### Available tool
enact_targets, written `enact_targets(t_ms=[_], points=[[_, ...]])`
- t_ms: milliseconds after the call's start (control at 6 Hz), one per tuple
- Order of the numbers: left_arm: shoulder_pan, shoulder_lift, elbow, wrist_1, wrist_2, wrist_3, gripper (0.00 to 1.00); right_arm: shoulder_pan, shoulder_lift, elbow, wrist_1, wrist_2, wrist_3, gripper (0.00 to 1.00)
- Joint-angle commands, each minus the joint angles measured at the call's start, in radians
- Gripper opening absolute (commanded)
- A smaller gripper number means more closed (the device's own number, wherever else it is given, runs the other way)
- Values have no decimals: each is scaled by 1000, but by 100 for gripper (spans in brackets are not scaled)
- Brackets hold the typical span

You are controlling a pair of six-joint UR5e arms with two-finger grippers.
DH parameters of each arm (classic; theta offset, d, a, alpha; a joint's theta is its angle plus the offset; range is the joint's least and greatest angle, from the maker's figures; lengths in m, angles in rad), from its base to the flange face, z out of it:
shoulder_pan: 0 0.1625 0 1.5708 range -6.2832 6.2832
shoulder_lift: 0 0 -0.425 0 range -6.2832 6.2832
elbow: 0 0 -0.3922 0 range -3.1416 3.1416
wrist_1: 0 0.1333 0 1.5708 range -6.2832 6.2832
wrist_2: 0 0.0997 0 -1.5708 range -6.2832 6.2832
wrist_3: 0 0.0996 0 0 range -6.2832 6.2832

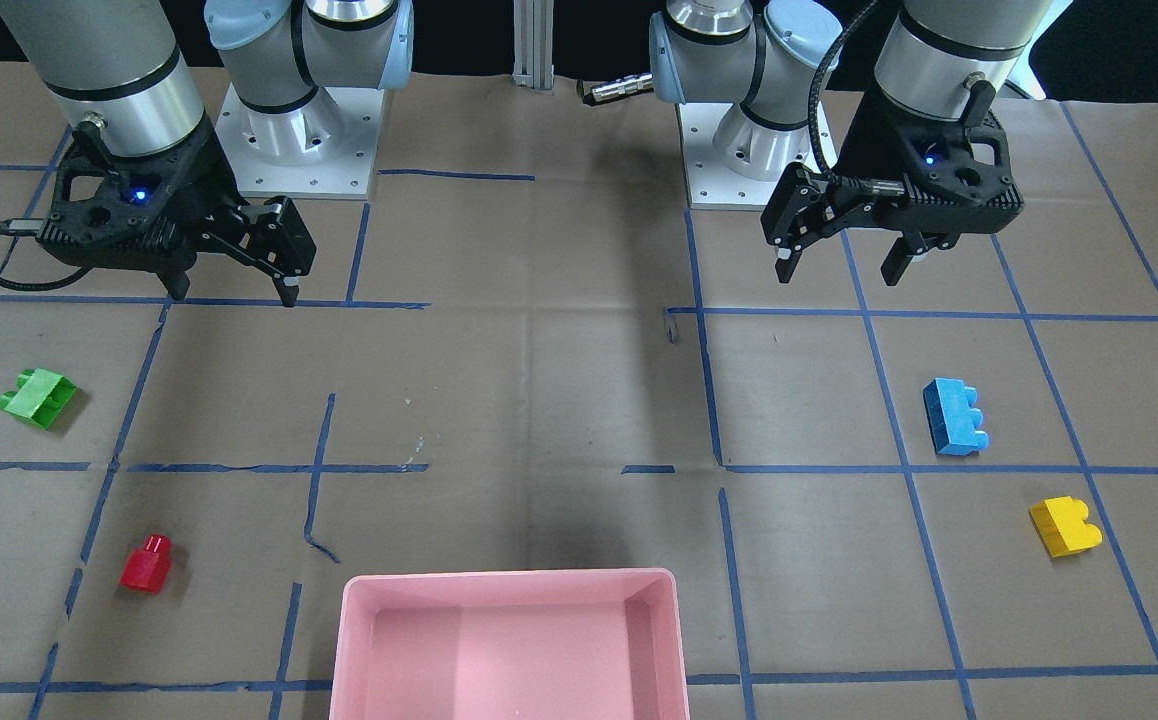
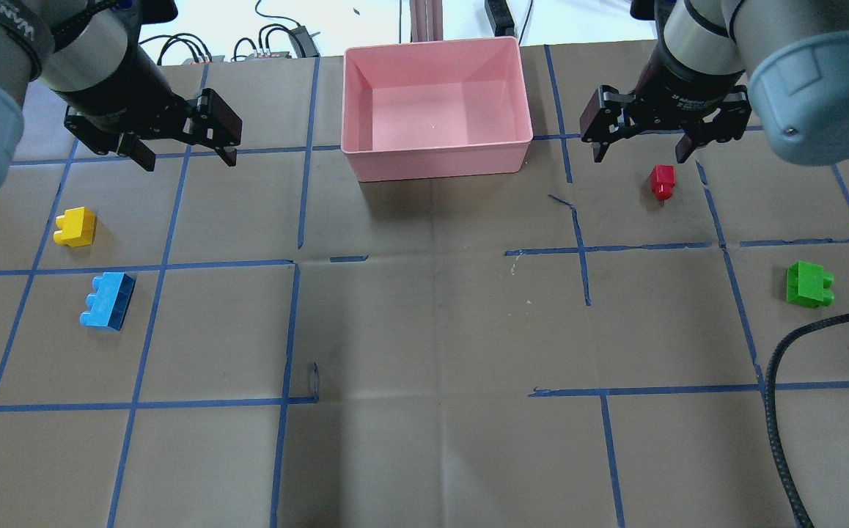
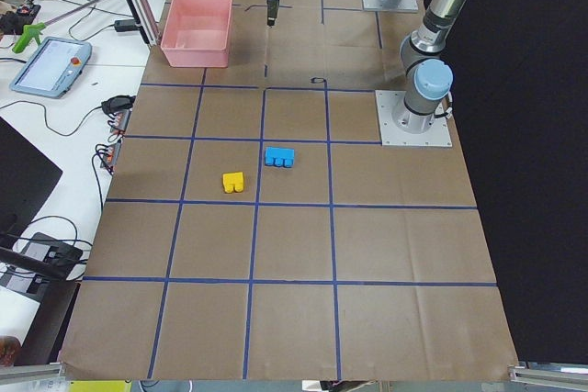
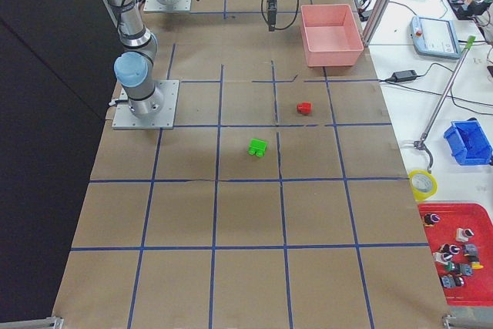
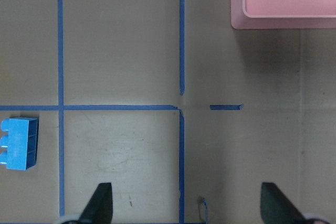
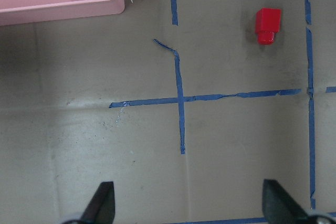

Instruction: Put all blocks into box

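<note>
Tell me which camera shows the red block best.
Right wrist view: the red block is large and sharp. Overhead and front-facing views show it smaller, the right side view tiny; the left wrist view misses it.

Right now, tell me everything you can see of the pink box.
The pink box is a rectangular open-topped bin, smooth and plastic-looking, with rounded corners and a plain rim. It stands upright and level on the brown-covered table, midway along the edge far from the robot. Its inside is empty. Only the table touches it.
</note>
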State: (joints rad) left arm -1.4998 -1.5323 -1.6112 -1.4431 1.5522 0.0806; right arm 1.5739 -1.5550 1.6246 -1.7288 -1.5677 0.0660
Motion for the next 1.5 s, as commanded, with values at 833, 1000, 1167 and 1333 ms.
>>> enact_targets(t_ms=[833, 1000, 1167, 1333], points=[[537, -2, -122, -20, 3, 716, 99, -255, -14, 14, 11, -41, -421, 100], [553, -15, -139, -10, 0, 719, 99, -390, -42, 14, 12, -32, -429, 100], [556, -79, -139, 68, 3, 719, 99, -482, -54, 36, 14, -34, -430, 100], [555, -159, -135, 155, 3, 703, 99, -498, -53, 84, -7, -47, -431, 100]])
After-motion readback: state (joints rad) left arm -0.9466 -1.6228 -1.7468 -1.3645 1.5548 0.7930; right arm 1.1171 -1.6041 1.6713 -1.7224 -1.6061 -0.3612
